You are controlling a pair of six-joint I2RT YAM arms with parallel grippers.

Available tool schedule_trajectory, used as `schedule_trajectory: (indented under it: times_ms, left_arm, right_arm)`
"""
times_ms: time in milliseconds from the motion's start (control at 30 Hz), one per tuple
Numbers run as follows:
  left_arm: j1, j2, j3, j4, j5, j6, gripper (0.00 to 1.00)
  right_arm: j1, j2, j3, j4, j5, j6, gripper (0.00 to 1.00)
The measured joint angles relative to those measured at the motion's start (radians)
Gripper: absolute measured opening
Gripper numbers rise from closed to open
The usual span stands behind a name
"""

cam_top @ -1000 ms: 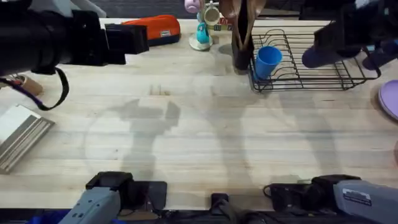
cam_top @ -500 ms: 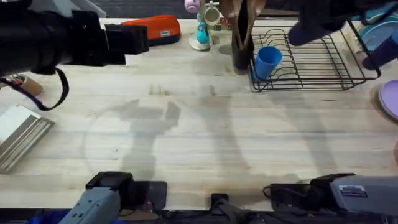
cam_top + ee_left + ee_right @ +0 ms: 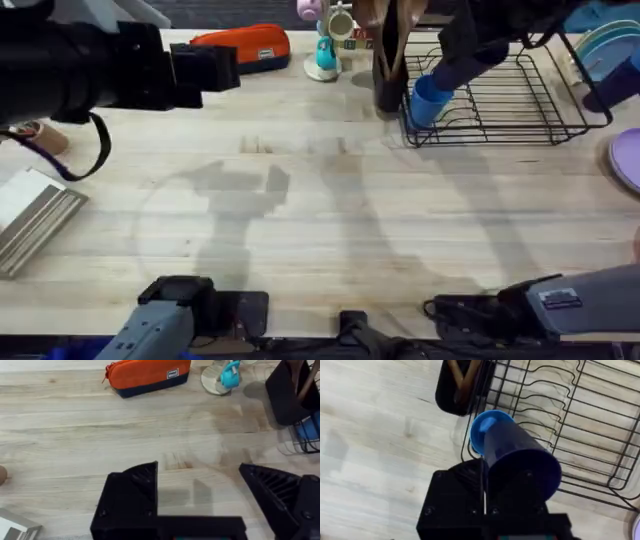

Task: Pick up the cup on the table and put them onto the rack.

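Observation:
My right gripper is shut on a blue cup, which lies tilted between the fingers. It hangs over the left end of the black wire rack, where the cup looks dark under the arm. Just below it, a second, lighter blue cup stands mouth-up inside the rack, its round rim partly covered by the held one. My left gripper is open and empty, raised high over the table's far left.
An orange pencil case and a teal mug stand sit at the back. A dark utensil holder stands against the rack's left side. Plates lie to the right of the rack, a purple plate at the right edge, a grey box far left.
My right arm has swung left across the rack with the held cup, from the rack's right end to above the cup at its left end. The left arm has stayed still.

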Motion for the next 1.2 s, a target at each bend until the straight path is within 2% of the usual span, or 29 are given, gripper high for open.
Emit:
schedule_trajectory:
  times_ms: [300, 633, 1200]
  left_arm:
    - [0.000, 0.000, 0.000, 0.000, 0.000, 0.000, 0.994]
    - [0.000, 0.000, 0.000, 0.000, 0.000, 0.000, 0.993]
    - [0.000, 0.000, 0.000, 0.000, 0.000, 0.000, 0.994]
  right_arm:
    - [0.000, 0.004, 0.000, 0.006, 0.000, 0.000, 0.030]
    - [0.002, 0.091, 0.002, 0.016, -0.001, 0.000, 0.030]
    - [0.003, 0.160, 0.002, 0.013, -0.003, 0.000, 0.031]
